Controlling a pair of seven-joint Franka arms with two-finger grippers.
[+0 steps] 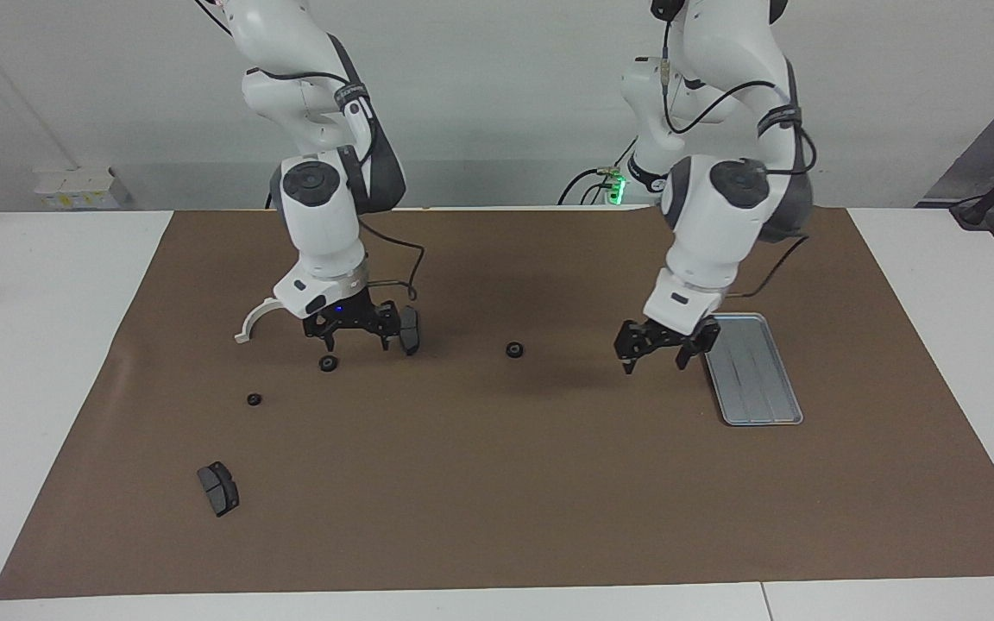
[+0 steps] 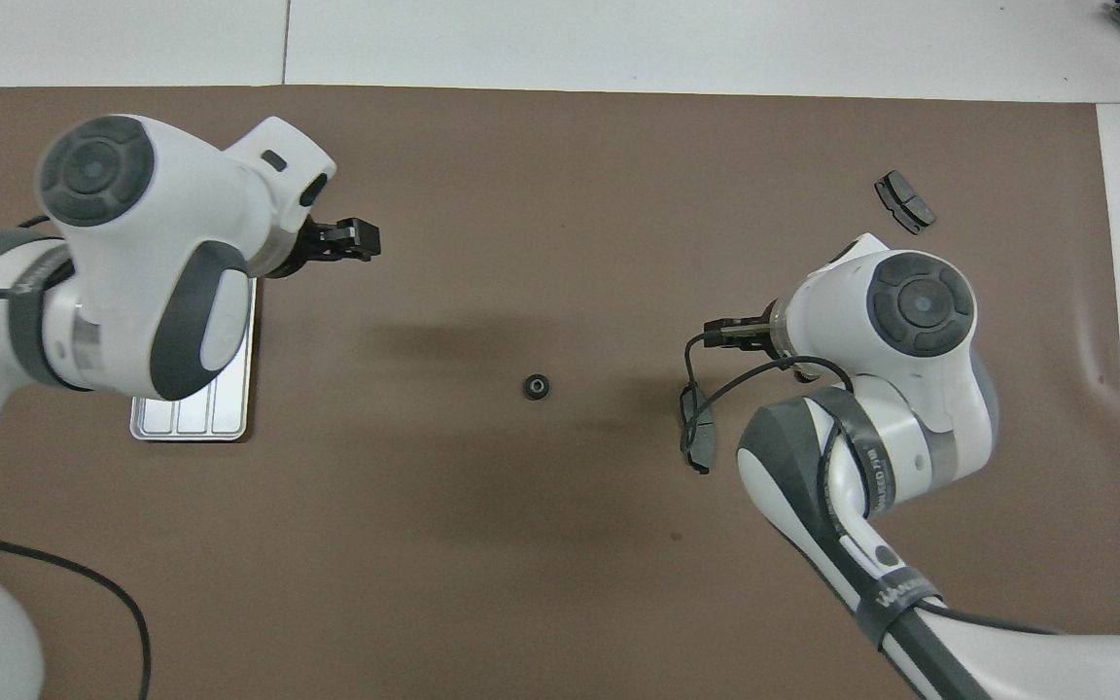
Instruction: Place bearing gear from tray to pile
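From across the table, the silver tray lies on the brown mat at the left arm's end, with nothing in it that I can make out. The left gripper hangs just beside the tray's edge, fingers spread and holding nothing. Three small black bearing gears sit on the mat: one gear between the two arms, well apart from the left gripper's tips; a second gear directly under the right gripper; and a third gear a little farther from the robots. The right gripper's fingers stand apart above that second gear, not touching it. A white half-ring bracket pokes out beside the right arm's wrist, a dark brake pad lies close by its fingers, and another brake pad rests much farther from the robots.

From above, the arms hide a lot. Only the middle gear and part of the second gear show. The tray peeks out under the left arm, the left gripper juts past it, and both brake pads show. The right gripper barely shows here, so I cannot tell its opening from this view.
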